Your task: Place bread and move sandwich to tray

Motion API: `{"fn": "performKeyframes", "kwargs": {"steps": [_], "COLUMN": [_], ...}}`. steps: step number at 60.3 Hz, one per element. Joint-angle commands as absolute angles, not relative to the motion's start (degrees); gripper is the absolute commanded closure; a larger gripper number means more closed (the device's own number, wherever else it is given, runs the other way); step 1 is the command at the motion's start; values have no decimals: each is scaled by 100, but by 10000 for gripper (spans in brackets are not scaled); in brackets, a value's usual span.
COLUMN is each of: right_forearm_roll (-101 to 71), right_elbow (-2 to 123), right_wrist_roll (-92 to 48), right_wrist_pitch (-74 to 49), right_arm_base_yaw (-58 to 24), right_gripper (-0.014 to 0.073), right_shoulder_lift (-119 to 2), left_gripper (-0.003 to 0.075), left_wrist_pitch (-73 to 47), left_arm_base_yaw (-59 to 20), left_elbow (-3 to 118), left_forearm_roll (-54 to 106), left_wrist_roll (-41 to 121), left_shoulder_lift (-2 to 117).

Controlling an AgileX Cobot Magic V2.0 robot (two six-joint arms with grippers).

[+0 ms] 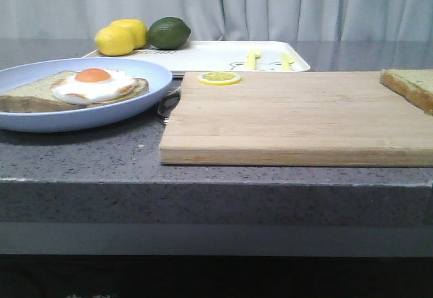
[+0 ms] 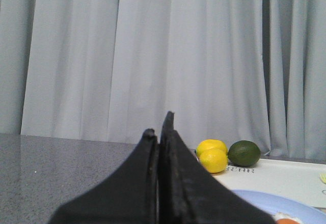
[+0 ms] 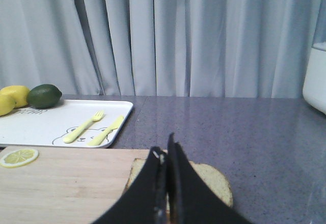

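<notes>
Bread slice lying flat on the far right corner of the wooden cutting board, partly cut off by the edge of the front view; seen again in the right wrist view directly beyond the right gripper, fingers pressed together, nothing between them. The tips are not touching the bread.

Sandwich at the left: toast slice topped with a white fried egg and orange yolk, resting on a round light-blue plate on the grey speckled tabletop, just left of the cutting board. Plate rim also showing in the left wrist view, beyond the left gripper, fingers likewise closed flat against each other, holding nothing.

White tray behind the board and plate, printed with a bear outline, a yellow fork and knife lying on it. Two lemons and an avocado at the tray's far left corner, touching one another. Lemon slice lying on the back edge of the cutting board, near the tray. Grey curtain across the background.
</notes>
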State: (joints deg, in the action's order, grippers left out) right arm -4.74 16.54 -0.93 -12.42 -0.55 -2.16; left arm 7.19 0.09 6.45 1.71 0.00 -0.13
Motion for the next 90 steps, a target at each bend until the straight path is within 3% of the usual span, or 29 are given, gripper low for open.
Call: {"fn": "performKeyframes", "kwargs": {"steps": [1, 9, 20, 33, 37, 42, 48, 53, 57, 61, 71, 90], "right_forearm_roll": [-478, -478, -504, -504, -504, -504, -504, -504, -504, -504, -504, 60], "right_elbow": [2420, 3152, 3487, 3487, 3487, 3487, 3487, 3451, 3379, 3323, 3647, 5561], "right_wrist_roll": [-104, -104, -104, -104, -104, -104, -104, -104, -104, -104, -104, 612], "right_wrist_pitch": [-1406, -1644, -1648, -1621, -1627, -1627, -1641, -1651, -1646, -1652, -2169, -4019], "right_arm_base_yaw": [-26, -26, -32, -32, -32, -32, -32, -32, -32, -32, 4, 51], "right_gripper": [652, 652, 652, 648, 613, 492, 261, 58, -35, -64, -60, -60], "right_shoulder_lift": [-765, -1794, -2738, -2803, -2803, -2803, -2803, -2803, -2803, -2803, -3239, -6069], "left_gripper": [739, 739, 739, 739, 739, 727, 594, 353, 174, 74, 62, 62], "left_wrist_pitch": [114, -901, -555, -302, -302, -302, -302, -302, -302, -302, -302, -302], "left_arm_base_yaw": [16, 16, 16, 16, 16, 16, 16, 16, 16, 16, 16, 16], "left_elbow": [1544, 2478, 2792, 2802, 2802, 2802, 2802, 2802, 2802, 2802, 2802, 2792], "left_forearm_roll": [210, 210, 200, 200, 200, 200, 200, 200, 200, 200, 200, 200], "left_wrist_roll": [-66, -66, -66, -66, -66, -66, -66, -66, -66, -66, -66, -66], "left_shoulder_lift": [373, 1454, 2638, 2974, 2983, 2983, 2983, 2983, 2983, 2983, 2983, 2983]}}
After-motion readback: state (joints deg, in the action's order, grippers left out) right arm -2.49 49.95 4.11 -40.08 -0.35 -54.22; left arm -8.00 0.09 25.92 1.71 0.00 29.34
